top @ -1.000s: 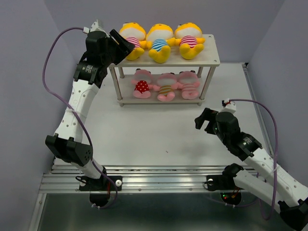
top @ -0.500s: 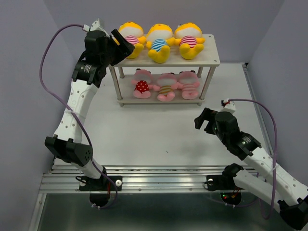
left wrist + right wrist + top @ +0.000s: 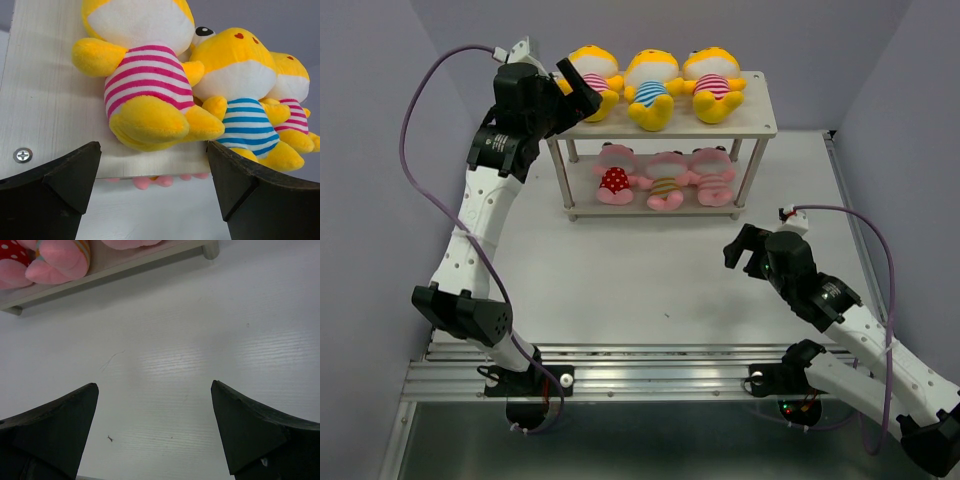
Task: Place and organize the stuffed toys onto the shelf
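The shelf [image 3: 760, 115] stands at the back of the table. Three yellow stuffed toys sit on its top board: pink-striped [image 3: 595, 80], blue-striped [image 3: 651, 88], pink-striped [image 3: 714, 84]. Three pink toys sit on the lower board: red-dotted [image 3: 613, 178], brown-striped [image 3: 666, 182], pink-striped [image 3: 714, 177]. My left gripper [image 3: 582, 92] is open and empty at the top board's left front corner, just short of the left yellow toy [image 3: 145, 75]; its jaws [image 3: 154, 150] hold nothing. My right gripper [image 3: 744, 253] is open and empty, low over the table in front of the shelf's right end.
The right wrist view shows bare white table between the open fingers [image 3: 154, 387] and the lower board's edge [image 3: 125, 260] with pink toy feet [image 3: 60, 257] at the top. Grey walls close in on the left, back and right.
My left gripper has opened wider, staying about where it was by the left yellow toy. The right arm has not moved. The toys have not moved.
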### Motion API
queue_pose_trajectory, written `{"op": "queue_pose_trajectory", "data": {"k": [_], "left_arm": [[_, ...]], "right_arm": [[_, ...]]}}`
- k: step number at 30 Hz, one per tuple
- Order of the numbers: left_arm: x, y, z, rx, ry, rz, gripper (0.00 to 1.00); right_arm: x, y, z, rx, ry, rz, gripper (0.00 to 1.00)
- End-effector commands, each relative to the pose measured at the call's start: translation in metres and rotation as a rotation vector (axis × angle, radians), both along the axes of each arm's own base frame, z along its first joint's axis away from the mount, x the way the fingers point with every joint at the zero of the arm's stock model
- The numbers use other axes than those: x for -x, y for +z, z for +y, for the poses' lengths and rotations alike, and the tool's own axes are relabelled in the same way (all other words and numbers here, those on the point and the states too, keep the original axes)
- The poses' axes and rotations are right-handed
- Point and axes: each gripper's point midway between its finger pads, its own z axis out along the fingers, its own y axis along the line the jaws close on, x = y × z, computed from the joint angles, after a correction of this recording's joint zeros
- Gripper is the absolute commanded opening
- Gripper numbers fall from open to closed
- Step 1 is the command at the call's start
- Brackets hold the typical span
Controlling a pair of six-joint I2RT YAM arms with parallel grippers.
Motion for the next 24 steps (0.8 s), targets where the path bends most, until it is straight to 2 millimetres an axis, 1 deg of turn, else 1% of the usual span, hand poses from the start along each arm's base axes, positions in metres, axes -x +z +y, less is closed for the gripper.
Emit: {"op": "queue_pose_trajectory", "data": {"k": [1,5,7,10,13,14,16,17,19,21,24], "left_arm": [[0.021,0.053,0.007,-0.011,-0.021,-0.154,0.99],[0.022,0.056,0.008,-0.02,-0.02,-0.168,0.99],[0.02,0.058,0.012,-0.034,-0.002,-0.176,0.99],[0.014,0.06,0.012,-0.053,-0.001,-0.185,0.99],[0.01,0.058,0.011,-0.067,-0.004,-0.181,0.94],[0.007,0.057,0.011,-0.073,0.003,-0.18,0.9],[0.004,0.056,0.011,-0.082,0.003,-0.184,0.85],[0.001,0.055,0.01,-0.082,0.0,-0.186,0.78],[-0.001,0.057,0.007,-0.09,-0.019,-0.193,0.77],[-0.006,0.052,0.006,-0.099,-0.02,-0.181,0.75],[-0.011,0.052,0.004,-0.112,-0.022,-0.187,0.74]], "right_arm": [[-0.009,0.018,0.006,-0.044,-0.006,-0.061,1.0],[-0.009,0.018,0.005,-0.043,-0.011,-0.062,1.0],[-0.009,0.016,0.005,-0.041,-0.011,-0.059,1.0],[-0.01,0.015,0.005,-0.038,-0.012,-0.055,1.0],[-0.01,0.014,0.004,-0.036,-0.017,-0.055,1.0],[-0.01,0.014,0.004,-0.035,-0.017,-0.054,1.0],[-0.01,0.014,0.005,-0.034,-0.017,-0.053,1.0],[-0.01,0.014,0.005,-0.036,-0.016,-0.053,1.0],[-0.011,0.013,0.005,-0.035,-0.018,-0.05,1.0],[-0.01,0.012,0.005,-0.037,-0.019,-0.049,1.0],[-0.01,0.013,0.005,-0.042,-0.019,-0.051,1.0]]}}
